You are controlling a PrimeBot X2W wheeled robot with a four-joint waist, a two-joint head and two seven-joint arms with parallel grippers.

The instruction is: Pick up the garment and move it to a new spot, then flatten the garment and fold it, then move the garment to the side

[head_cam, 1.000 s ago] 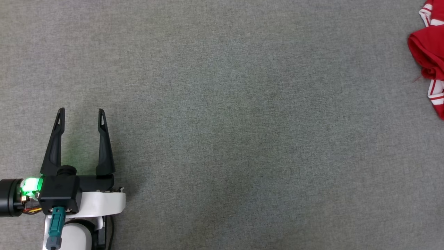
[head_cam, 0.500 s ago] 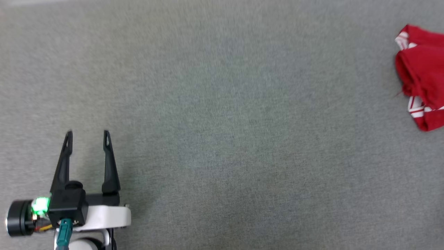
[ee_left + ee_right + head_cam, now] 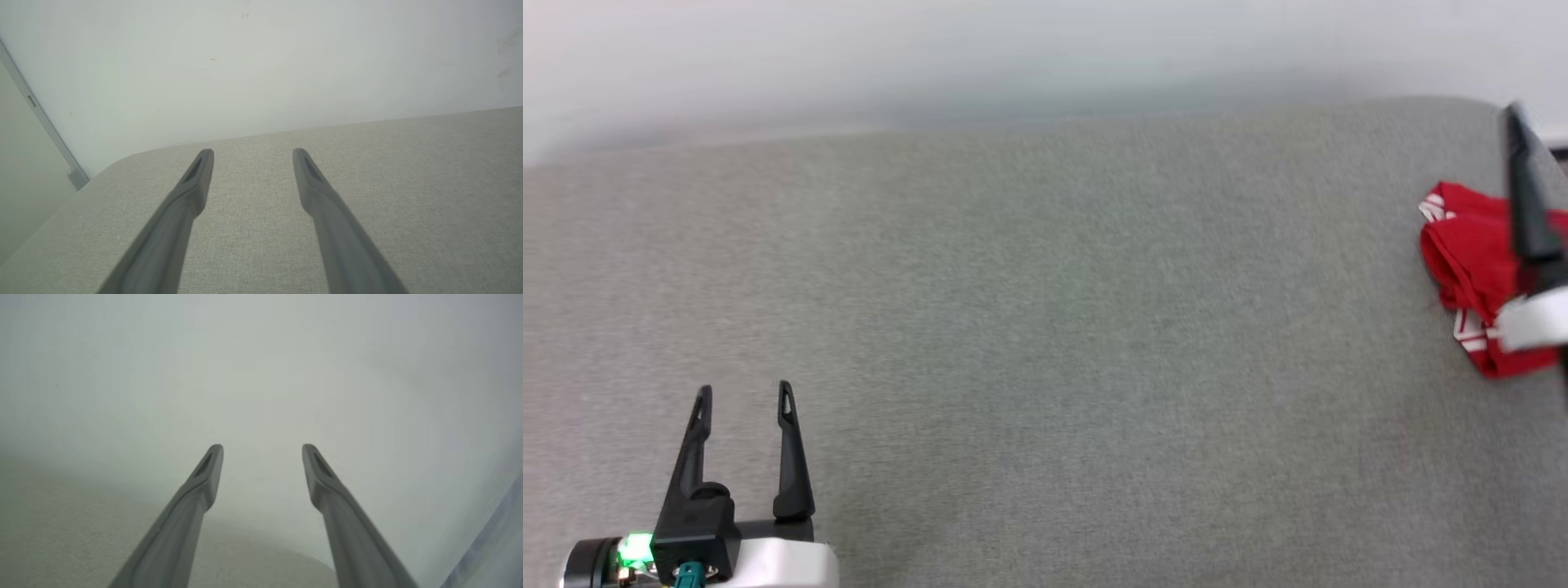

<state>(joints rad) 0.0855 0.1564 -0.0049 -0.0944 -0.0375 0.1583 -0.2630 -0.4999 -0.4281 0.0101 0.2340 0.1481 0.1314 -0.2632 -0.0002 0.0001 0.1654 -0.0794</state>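
The head camera tipped upward, so the pale wall (image 3: 1013,57) and the far edge of the desk (image 3: 1013,135) came into the top of the head view. The red garment (image 3: 1462,253) and the left hand (image 3: 743,392) slid lower in the picture with that tilt. One dark finger (image 3: 1527,204) of the right hand (image 3: 262,447), with a white part (image 3: 1531,322) behind it, entered at the right edge, overlapping the garment.

one garment (image 3: 1462,257), two pairs of jaws, one grey surface (image 3: 1045,327)

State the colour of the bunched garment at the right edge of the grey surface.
The garment is red with white-striped trim, best seen in the head view.
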